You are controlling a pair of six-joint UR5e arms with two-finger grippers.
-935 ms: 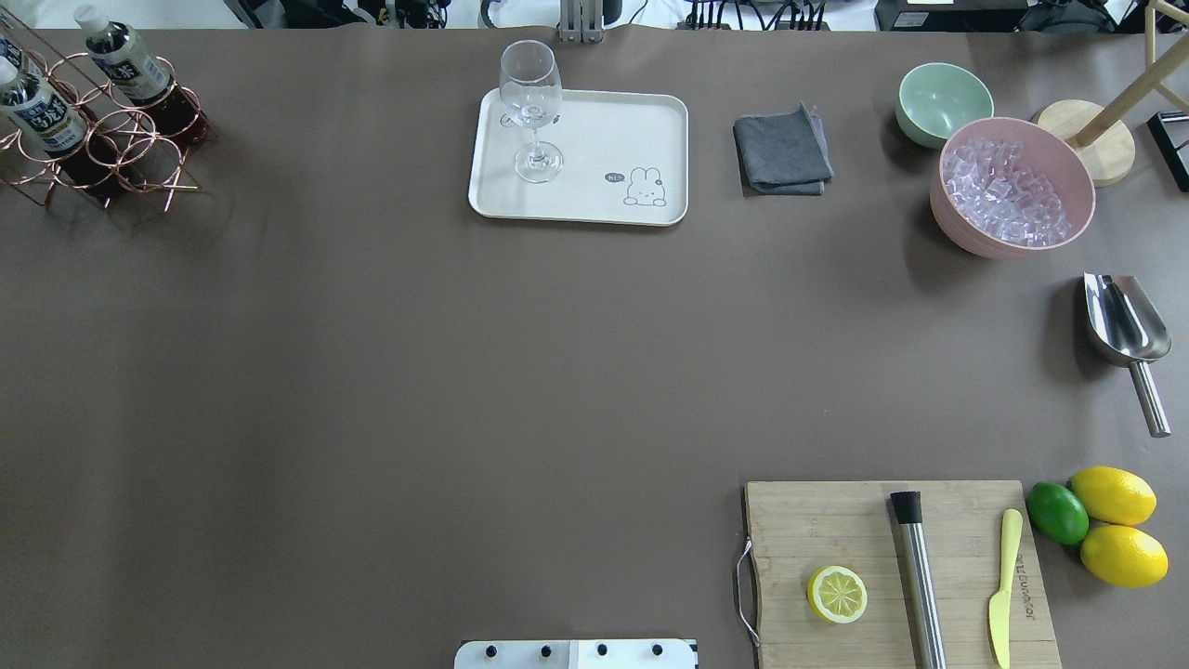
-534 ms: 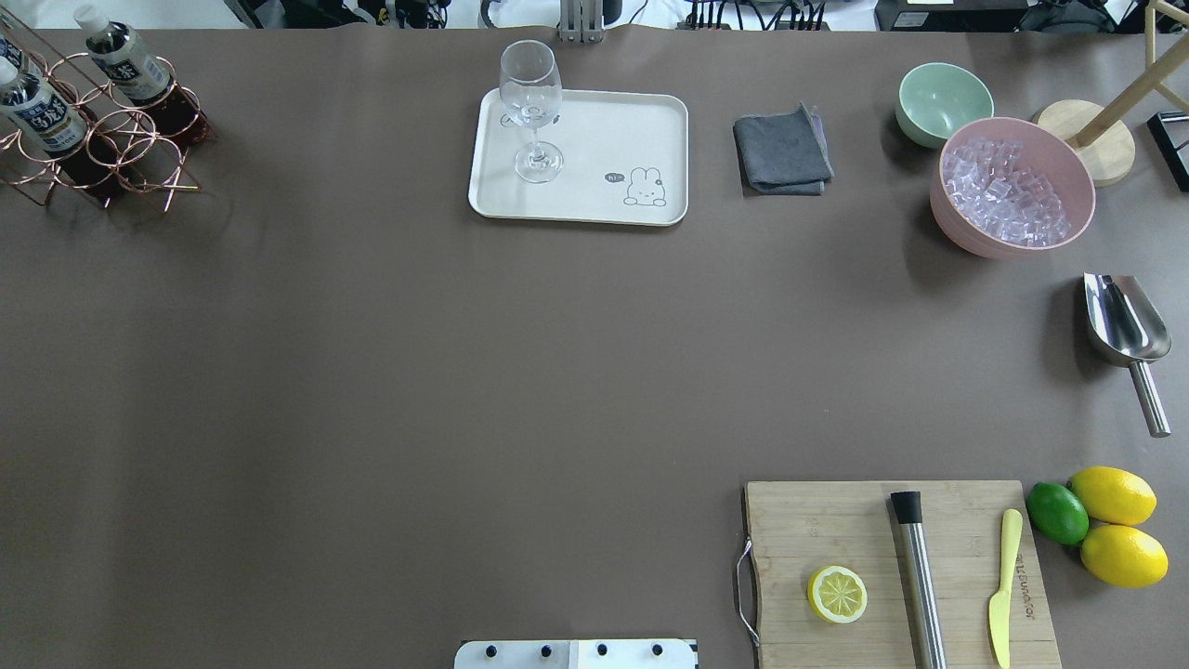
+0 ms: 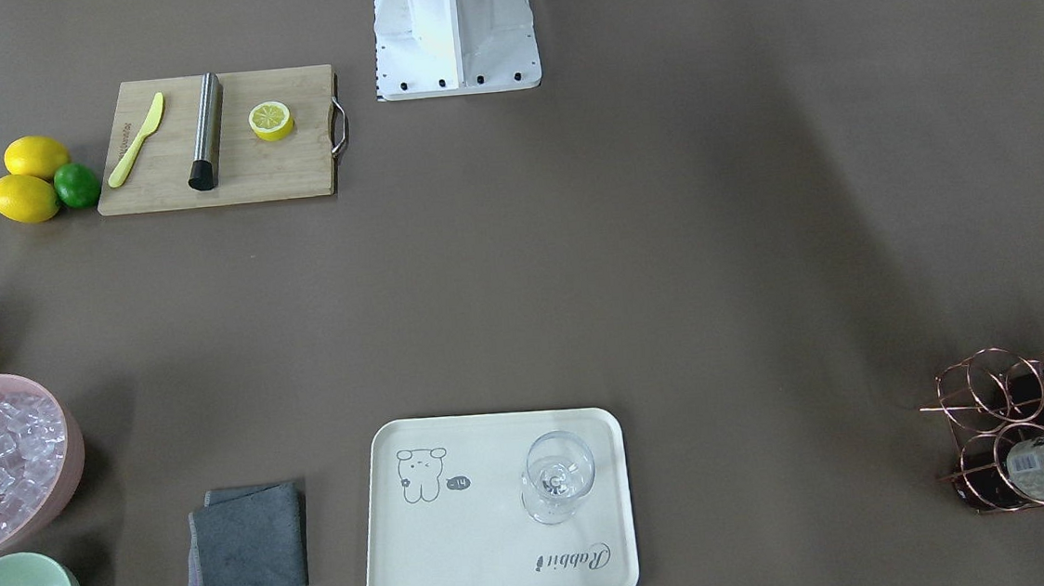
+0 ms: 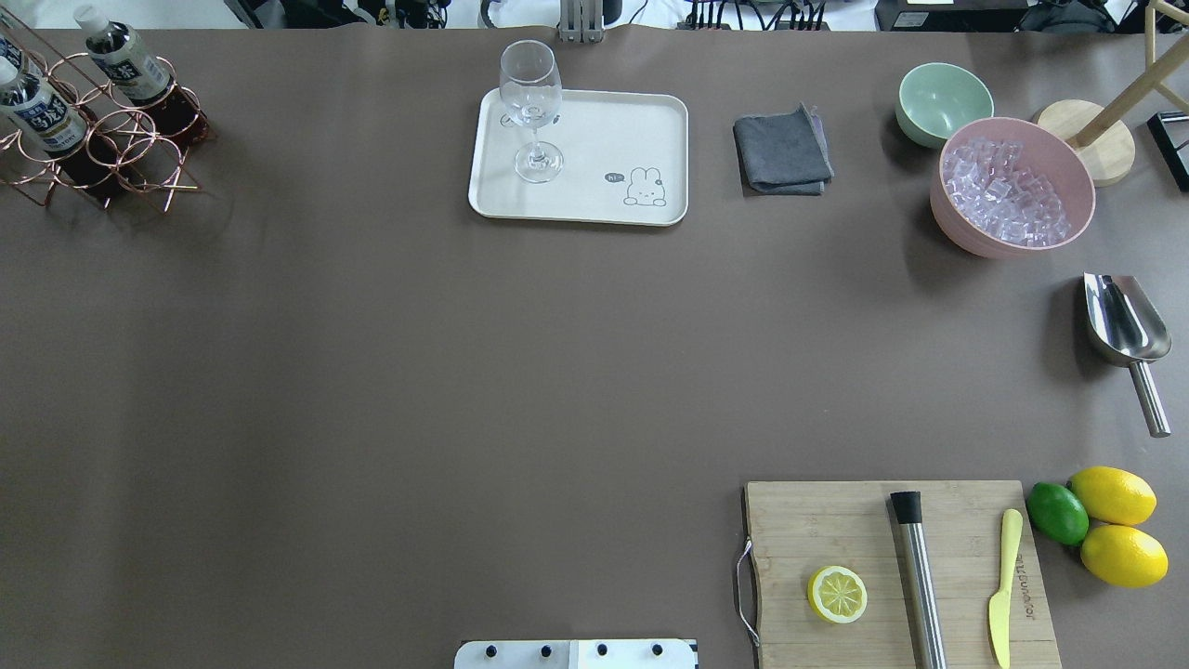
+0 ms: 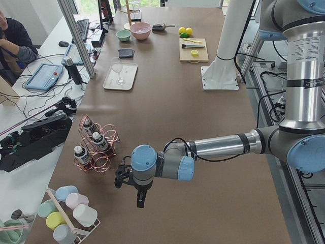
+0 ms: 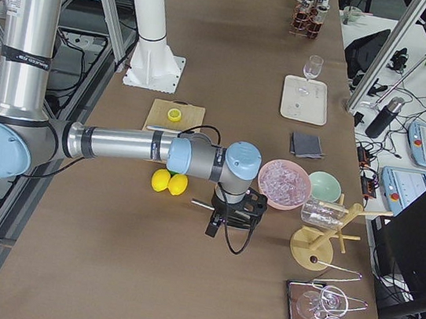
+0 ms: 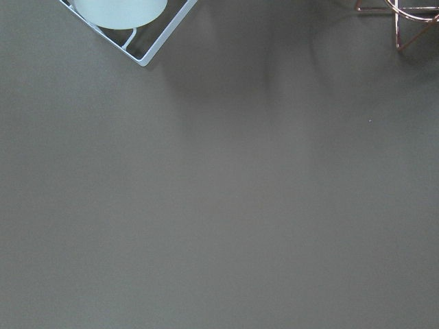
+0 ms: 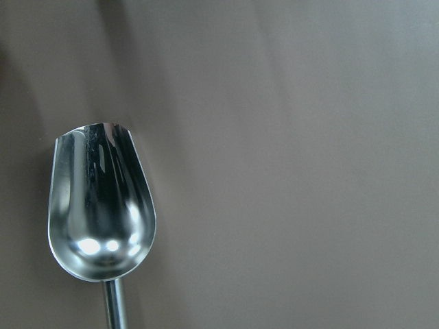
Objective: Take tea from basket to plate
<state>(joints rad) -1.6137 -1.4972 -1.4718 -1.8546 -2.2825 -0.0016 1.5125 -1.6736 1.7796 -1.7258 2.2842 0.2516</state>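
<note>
Copper wire rings make up the basket [image 4: 130, 149], which sits in the upper left of the overhead view. The tea bottles [image 4: 125, 60] stand inside its round cells with their white caps up and dark brown tea in them. In the left side view I count three of them in the basket. The cream plate [image 4: 613, 121] lies at the top middle of the overhead view, well apart from the basket. A wine glass [image 4: 531, 102] stands upright on the left part of the plate, and a little drawn animal is near the plate's lower right corner.

The left gripper [image 5: 140, 201] hangs over the brown table [image 4: 372, 372], in the lower middle of the left side view. It is near the basket but not touching it, and it points down. I cannot tell if its fingers are wide or narrow. The right gripper [image 6: 212, 227] hangs in the middle of the right side view, just beside the pink bowl [image 6: 276, 206] of ice. I cannot tell how its fingers stand either. Its wrist camera looks down on a shiny metal scoop [image 8: 99, 205] lying on the table.
</note>
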